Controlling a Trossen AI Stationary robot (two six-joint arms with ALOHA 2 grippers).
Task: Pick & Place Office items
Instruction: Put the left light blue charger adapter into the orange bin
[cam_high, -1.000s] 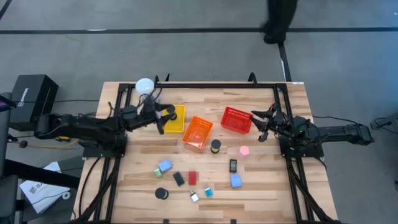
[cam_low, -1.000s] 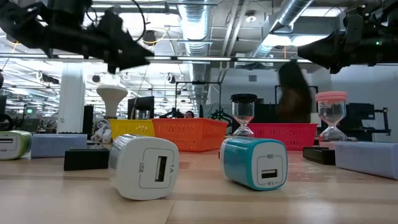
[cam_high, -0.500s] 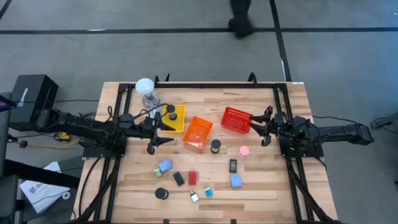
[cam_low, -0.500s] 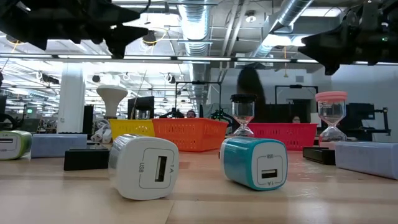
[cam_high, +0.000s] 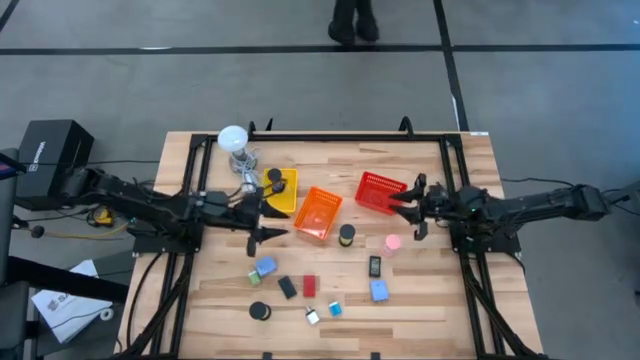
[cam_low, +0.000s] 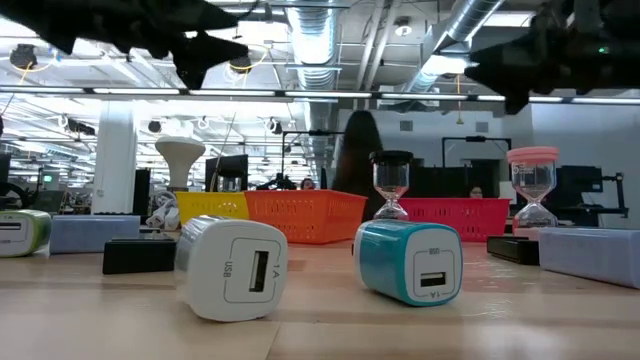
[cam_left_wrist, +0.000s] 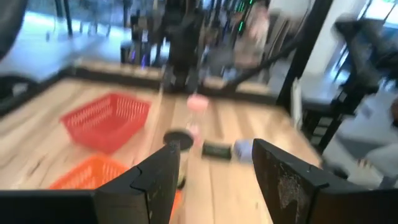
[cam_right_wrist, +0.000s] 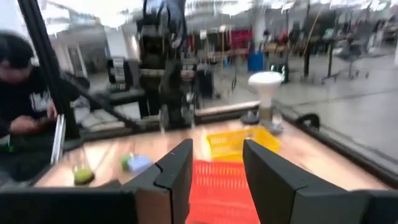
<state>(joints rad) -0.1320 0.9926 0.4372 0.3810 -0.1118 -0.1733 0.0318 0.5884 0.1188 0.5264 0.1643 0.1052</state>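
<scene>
The office items lie loose on the near half of the table: a black hourglass (cam_high: 346, 235), a pink hourglass (cam_high: 392, 242), two light-blue blocks (cam_high: 265, 267) (cam_high: 379, 290), black and red flat pieces (cam_high: 287, 287) (cam_high: 309, 286), a black puck (cam_high: 260, 311), a white cube (cam_low: 232, 268) and a teal cube (cam_low: 410, 260). A small black item (cam_high: 274, 180) lies in the yellow basket (cam_high: 288, 199). My left gripper (cam_high: 270, 216) hovers open between the yellow and orange baskets, empty (cam_left_wrist: 214, 177). My right gripper (cam_high: 412, 207) hovers open beside the red basket (cam_high: 380, 192), empty (cam_right_wrist: 217, 171).
The orange basket (cam_high: 318, 213) stands between the yellow and red ones. A white round-headed stand (cam_high: 233, 140) is at the far left. Black frame rails run along the table's sides and far edge. A person stands beyond the far edge (cam_high: 352, 20).
My left gripper has swung from over the yellow basket toward the table's near edge and now points level at the orange basket. My right gripper has moved toward the table's left, up to the red basket. A person has walked leftward behind the table.
</scene>
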